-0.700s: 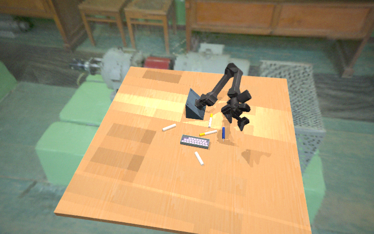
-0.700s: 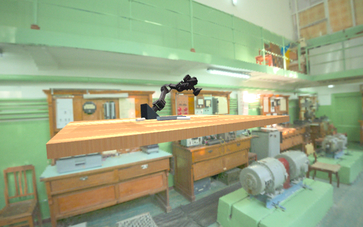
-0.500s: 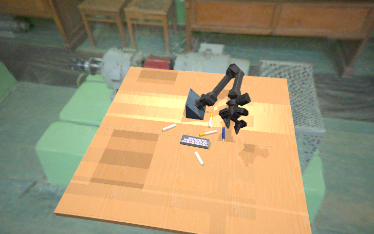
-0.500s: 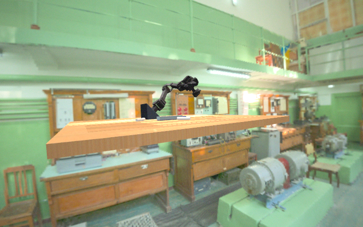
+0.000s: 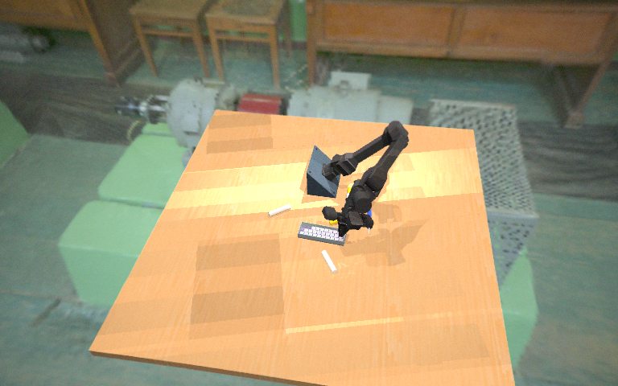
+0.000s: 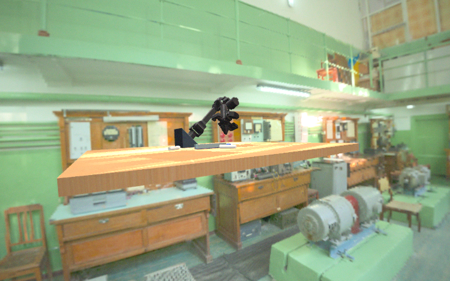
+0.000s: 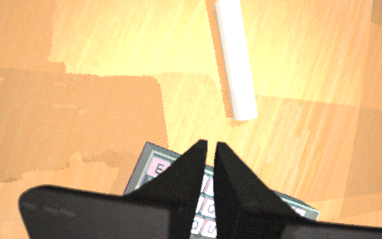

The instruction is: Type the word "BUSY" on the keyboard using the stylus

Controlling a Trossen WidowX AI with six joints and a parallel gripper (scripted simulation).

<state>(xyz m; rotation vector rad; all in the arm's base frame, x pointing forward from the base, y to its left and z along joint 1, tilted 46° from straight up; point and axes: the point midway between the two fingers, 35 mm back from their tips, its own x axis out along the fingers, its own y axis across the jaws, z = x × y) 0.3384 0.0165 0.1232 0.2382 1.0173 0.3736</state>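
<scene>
Top view's the one for layout: keyboard (image 5: 321, 233) (image 6: 207, 146) (image 7: 136, 171) on the bench (image 5: 236, 281) (image 6: 166, 165) (image 7: 99, 110), one white stick (image 5: 279, 210) (image 6: 174, 148) off to the left, another (image 5: 328, 261) (image 6: 227, 146) (image 7: 237, 65) on the near side. The blue stylus (image 5: 369, 212) (image 6: 228, 144) is lying right of the keyboard, mostly buried under the black arm (image 5: 378, 170) (image 6: 207, 116). Couple of yellow bits poke out too, rest hidden.

Exterior is edge-on, so no key faces, but it does show the gripper (image 5: 341, 233) (image 6: 226, 132) (image 7: 211, 148) up above the bench. Stylus can't be made out there.

Wrist cam gives you actual letters, like an E, and the gripper's clenched on nothing, tips nearly meeting. Fingers block most keys, and the keyboard's cut off at the bottom.
</scene>
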